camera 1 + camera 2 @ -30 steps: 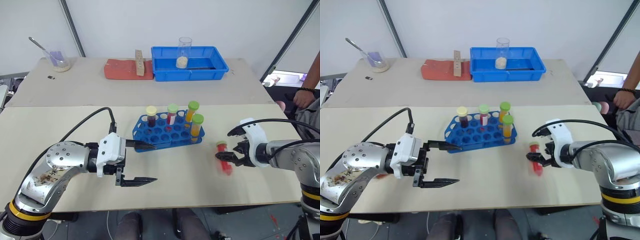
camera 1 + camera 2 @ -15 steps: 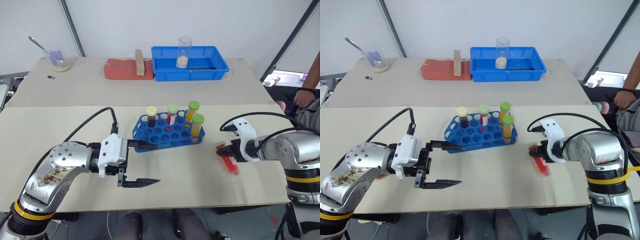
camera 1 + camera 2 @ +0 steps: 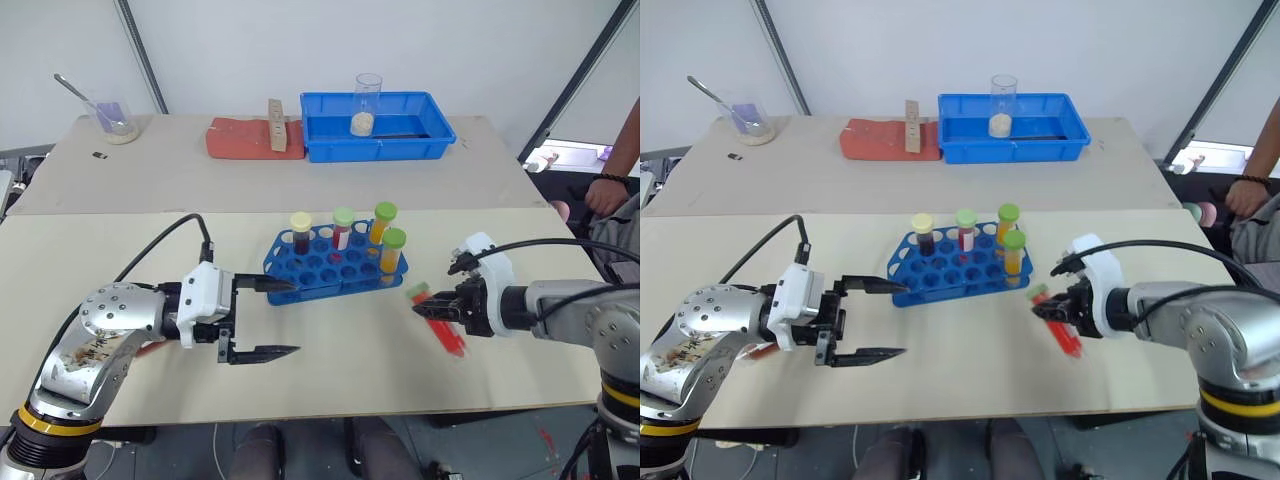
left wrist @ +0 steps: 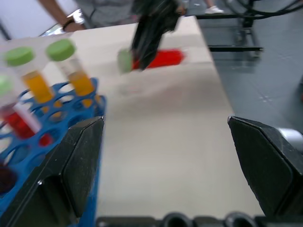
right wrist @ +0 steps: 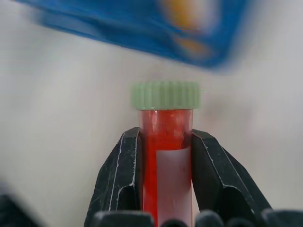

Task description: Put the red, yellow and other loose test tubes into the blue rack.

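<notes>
A red-liquid test tube [image 3: 443, 328] with a green cap and white label hangs tilted just above the table, right of the blue rack [image 3: 312, 268]. My right gripper [image 3: 447, 308] is shut on it; in the right wrist view the tube [image 5: 165, 142] sits clamped between both fingers, cap outward. The rack holds a dark tube with a cream cap [image 3: 301, 230], a red tube with a green cap [image 3: 343, 226] and two yellow-orange tubes [image 3: 386, 222]. My left gripper [image 3: 288, 318] stands open at the rack's left end, with nothing between its fingers.
At the back of the far table stand a larger blue tray [image 3: 425, 143] with a glass cylinder [image 3: 368, 103], a red pad [image 3: 243, 140] with a wooden block, and a beaker with a spoon [image 3: 113, 118]. A person's hand [image 3: 605, 192] shows at the right edge.
My right gripper has shut on the red tube, lifted it off the table and carried it left toward the rack. My left gripper has drawn slightly left, still open.
</notes>
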{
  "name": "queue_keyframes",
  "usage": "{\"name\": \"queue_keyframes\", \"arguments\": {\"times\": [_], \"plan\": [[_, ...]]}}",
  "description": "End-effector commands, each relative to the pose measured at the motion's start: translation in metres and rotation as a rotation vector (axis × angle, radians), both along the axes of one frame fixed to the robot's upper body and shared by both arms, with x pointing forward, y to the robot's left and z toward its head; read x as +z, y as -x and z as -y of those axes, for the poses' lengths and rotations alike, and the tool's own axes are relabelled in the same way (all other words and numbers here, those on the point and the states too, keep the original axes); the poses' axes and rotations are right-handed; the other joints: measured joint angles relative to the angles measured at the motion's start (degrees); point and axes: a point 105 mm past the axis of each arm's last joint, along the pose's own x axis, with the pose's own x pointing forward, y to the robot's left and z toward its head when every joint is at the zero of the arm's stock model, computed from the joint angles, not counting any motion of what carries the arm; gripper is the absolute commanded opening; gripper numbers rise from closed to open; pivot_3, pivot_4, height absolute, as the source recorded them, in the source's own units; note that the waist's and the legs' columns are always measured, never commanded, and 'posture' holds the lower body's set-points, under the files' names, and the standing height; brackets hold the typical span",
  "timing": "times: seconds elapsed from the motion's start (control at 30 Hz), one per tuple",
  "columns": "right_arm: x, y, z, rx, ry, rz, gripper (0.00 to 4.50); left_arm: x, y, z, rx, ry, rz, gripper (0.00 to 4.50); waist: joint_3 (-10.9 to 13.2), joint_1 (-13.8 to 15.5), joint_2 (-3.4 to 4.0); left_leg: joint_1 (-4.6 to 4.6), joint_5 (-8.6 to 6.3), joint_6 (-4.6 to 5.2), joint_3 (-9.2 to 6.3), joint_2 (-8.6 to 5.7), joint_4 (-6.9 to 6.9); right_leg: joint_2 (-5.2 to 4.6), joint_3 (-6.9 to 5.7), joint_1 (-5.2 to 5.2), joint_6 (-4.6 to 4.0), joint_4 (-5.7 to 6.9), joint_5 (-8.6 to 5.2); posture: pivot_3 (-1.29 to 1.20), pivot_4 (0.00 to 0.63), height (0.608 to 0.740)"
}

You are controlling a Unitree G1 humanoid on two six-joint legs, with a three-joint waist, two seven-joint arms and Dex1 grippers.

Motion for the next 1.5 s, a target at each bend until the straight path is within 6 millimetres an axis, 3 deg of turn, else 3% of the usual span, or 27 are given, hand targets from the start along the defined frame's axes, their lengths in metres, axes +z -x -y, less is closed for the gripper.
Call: {"name": "queue_keyframes", "arguments": {"times": [0.03, 0.13, 0.33, 0.6, 0.87, 1.5], "plan": [[0.038, 0.006, -0.026, 0.098, -0.154, 0.316, 1.01, 0.009, -0.007, -0.009, 0.055, 0.014, 0.058, 4.5, 0.0, 0.0, 0.0, -0.01, 0.0, 0.0, -0.01, 0.0, 0.0, 0.0, -0.01, -0.01, -0.01, 0.01, -0.01, 0.0, 0.15, 0.74], [0.054, -0.004, -0.041, 0.053, -0.245, 0.528, 1.01, 0.012, -0.012, -0.011, 0.077, 0.038, 0.071, 4.5, 0.0, 0.0, 0.0, -0.01, 0.0, -0.01, 0.02, -0.02, 0.03, -0.02, 0.01, -0.02, -0.1, 0.0, -0.06, 0.0, 0.15, 0.74], [0.07, -0.025, -0.062, -0.062, -0.414, 0.702, 1.01, 0.016, -0.013, -0.011, 0.087, 0.066, 0.062, 4.5, 0.0, 0.0, 0.01, -0.01, 0.0, -0.01, 0.06, -0.03, 0.02, -0.04, 0.01, -0.03, -0.11, 0.03, -0.04, 0.0, 0.15, 0.74], [0.047, -0.043, -0.087, -0.115, -0.421, 0.804, 1.01, 0.008, -0.007, -0.007, 0.057, 0.033, 0.03, 4.5, 0.0, 0.0, 0.01, -0.01, 0.0, -0.01, 0.07, -0.02, -0.02, -0.03, 0.01, -0.06, -0.17, 0.07, -0.04, 0.0, 0.15, 0.74], [0.024, -0.06, -0.085, -0.225, -0.403, 0.845, 1.01, 0.01, -0.007, -0.004, 0.054, 0.035, 0.03, 4.5, 0.0, 0.0, 0.01, 0.02, 0.0, -0.01, 0.1, -0.02, 0.0, -0.06, 0.0, -0.05, -0.31, 0.09, -0.1, 0.0, 0.15, 0.74], [0.004, -0.072, -0.086, -0.354, -0.388, 0.895, 1.01, 0.013, -0.006, -0.004, 0.067, 0.043, 0.006, 4.5, 0.0, -0.1, 0.01, 0.08, 0.0, -0.01, 0.08, -0.02, -0.02, -0.05, 0.0, -0.03, -0.31, 0.17, -0.1, 0.0, 0.15, 0.74]]}}
